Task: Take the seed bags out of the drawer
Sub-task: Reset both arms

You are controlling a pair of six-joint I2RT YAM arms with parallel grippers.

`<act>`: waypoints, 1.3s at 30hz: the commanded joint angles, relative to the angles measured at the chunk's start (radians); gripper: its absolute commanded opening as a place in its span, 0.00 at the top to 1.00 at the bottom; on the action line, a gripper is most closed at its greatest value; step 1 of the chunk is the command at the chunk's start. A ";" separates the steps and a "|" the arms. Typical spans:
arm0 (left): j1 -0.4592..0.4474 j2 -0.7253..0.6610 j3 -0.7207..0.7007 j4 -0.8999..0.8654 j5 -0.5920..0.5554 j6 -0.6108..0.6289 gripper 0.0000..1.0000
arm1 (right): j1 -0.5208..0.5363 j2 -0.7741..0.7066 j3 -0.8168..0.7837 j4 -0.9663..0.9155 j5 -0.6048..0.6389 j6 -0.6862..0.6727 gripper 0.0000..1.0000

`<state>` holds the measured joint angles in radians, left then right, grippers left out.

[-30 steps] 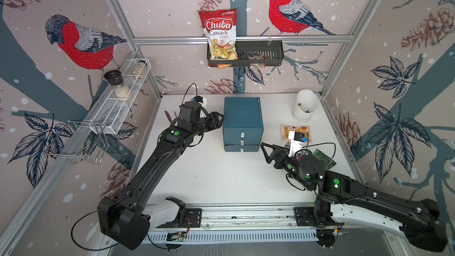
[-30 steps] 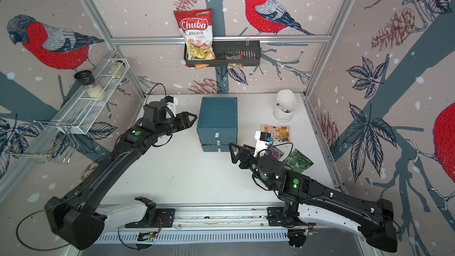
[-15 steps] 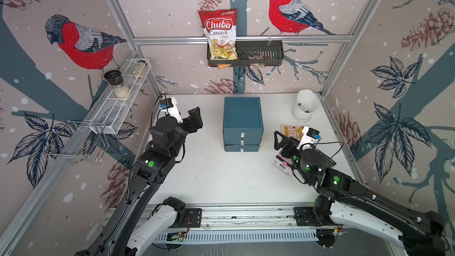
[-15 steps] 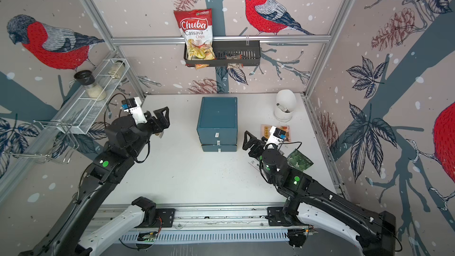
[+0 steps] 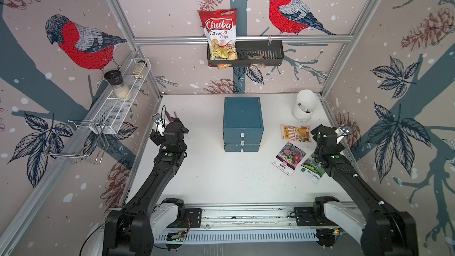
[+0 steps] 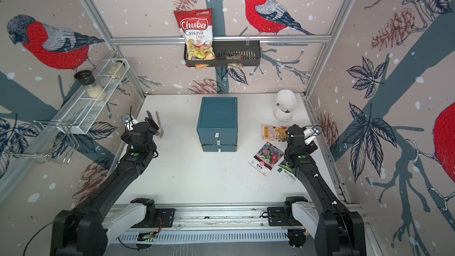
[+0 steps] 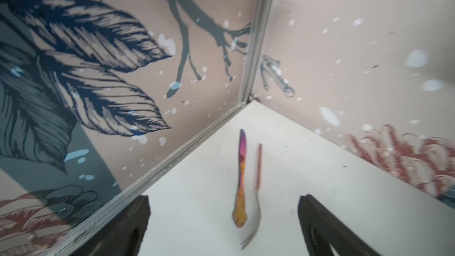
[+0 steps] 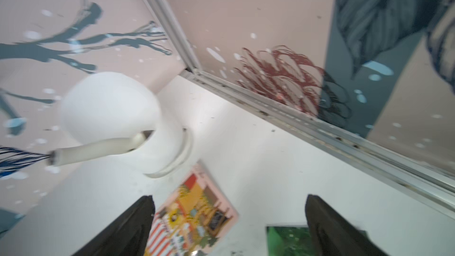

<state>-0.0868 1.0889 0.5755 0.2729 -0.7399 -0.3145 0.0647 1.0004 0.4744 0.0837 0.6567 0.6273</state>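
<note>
The dark green seed packet (image 5: pixel 309 168) is spotted nearest, flat on the white table (image 5: pixel 209 181) and partly covered by the right arm. Just beside it the pink-flowered packet (image 5: pixel 289 157) is laid, with the cream-orange striped packet (image 5: pixel 295 132) beyond. All three are found outside the teal three-drawer box (image 5: pixel 242 119). The right gripper (image 8: pixel 229 208) is held wide open above the striped packet, and the left gripper (image 7: pixel 224 208) wide open above an iridescent knife (image 7: pixel 241 176).

The right pincer (image 8: pixel 229 197) hangs with its dark jaws spread wide over the white bench (image 8: pixel 283 168). Below the gap a cream-orange striped seed bag (image 8: pixel 194 215) lies flat, with a green seed bag (image 8: pixel 285 240) beside it, partly hidden by one jaw. A rounded white pot (image 8: pixel 108 104) with a white handle (image 8: pixel 98 150) poking out stands near the bench's corner.
</note>
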 commanded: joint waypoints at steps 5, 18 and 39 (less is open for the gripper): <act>0.046 0.096 -0.245 0.444 0.150 0.075 0.02 | -0.068 -0.012 -0.192 0.370 0.132 -0.214 0.00; 0.046 0.392 -0.299 0.845 0.441 0.247 0.01 | -0.067 0.338 -0.351 1.152 -0.221 -0.396 0.00; 0.047 0.433 -0.313 0.909 0.561 0.301 0.02 | -0.011 0.509 -0.269 1.185 -0.308 -0.524 0.00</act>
<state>-0.0425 1.5219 0.2584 1.1397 -0.1864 -0.0212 0.0528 1.5105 0.2028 1.2537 0.3382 0.1181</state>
